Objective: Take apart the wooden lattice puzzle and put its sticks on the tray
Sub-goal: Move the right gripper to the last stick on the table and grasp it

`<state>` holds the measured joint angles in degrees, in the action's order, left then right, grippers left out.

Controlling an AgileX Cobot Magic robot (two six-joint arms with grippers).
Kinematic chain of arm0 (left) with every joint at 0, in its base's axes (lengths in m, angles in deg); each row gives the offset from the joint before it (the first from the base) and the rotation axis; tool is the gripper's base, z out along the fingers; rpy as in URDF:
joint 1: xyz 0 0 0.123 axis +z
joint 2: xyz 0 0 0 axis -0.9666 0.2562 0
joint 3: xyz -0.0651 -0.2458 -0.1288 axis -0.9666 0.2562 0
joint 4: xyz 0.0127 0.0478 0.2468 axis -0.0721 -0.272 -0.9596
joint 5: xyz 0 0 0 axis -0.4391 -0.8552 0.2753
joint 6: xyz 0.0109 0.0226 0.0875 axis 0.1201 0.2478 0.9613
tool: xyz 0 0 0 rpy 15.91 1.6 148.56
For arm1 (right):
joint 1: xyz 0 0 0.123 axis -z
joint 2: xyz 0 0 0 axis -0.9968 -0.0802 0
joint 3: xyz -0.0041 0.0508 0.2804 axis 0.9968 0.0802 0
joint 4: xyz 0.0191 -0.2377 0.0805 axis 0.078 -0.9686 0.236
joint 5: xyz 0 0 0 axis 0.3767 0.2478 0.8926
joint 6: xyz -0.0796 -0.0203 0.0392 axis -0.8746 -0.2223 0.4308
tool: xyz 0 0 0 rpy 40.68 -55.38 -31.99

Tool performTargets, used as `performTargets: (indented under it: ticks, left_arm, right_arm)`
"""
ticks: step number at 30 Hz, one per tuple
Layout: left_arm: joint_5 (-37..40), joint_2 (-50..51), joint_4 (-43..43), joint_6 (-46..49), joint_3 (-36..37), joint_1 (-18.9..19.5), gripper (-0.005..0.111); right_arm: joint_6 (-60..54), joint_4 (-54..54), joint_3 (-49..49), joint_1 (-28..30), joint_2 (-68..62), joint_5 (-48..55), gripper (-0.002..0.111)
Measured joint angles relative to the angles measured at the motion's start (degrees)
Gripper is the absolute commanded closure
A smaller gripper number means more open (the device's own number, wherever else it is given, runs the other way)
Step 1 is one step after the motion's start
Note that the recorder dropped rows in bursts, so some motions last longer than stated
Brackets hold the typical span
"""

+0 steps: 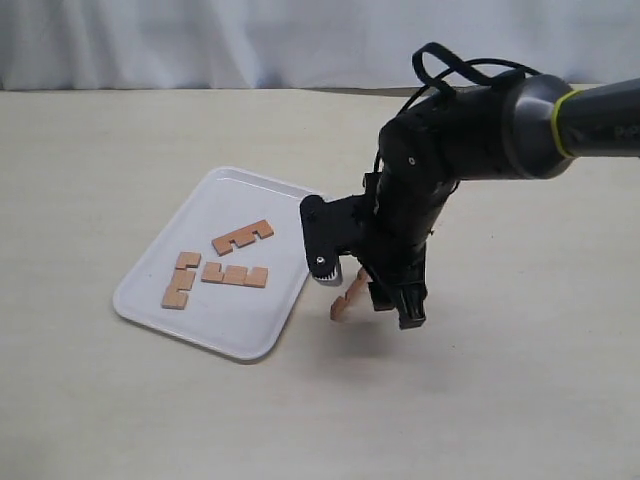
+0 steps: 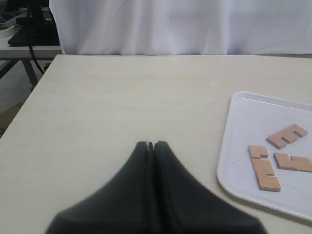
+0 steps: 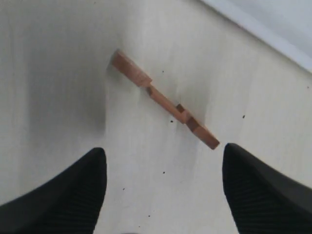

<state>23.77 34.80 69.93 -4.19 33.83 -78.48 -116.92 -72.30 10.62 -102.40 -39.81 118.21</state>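
The right gripper [image 1: 385, 300] hides the upper end of one stick [image 1: 343, 303].

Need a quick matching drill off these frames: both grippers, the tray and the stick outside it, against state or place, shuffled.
Things:
1. left gripper
2. right gripper
3. tray
4. loose stick

State or place:
a. on the table, off the tray
b. jaws open
c. holds three sticks
d. jaws shut

Pairs: 1-d, 2-b, 3-c, 4-a
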Motion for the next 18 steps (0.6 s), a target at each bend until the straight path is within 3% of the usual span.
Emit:
performTargets:
  ticks: [10,18]
  left_arm:
    - [0.00,0.00,0.00,0.00,0.00,0.00,0.107]
    - [0.00,0.00,0.00,0.00,0.00,0.00,0.107]
  right_arm:
    - [-11.79,1.03,0.00,0.00,-1.32,-4.58,0.044]
    - [-13.83,2.03,0.00,0.00,-4.08,-7.36,0.045]
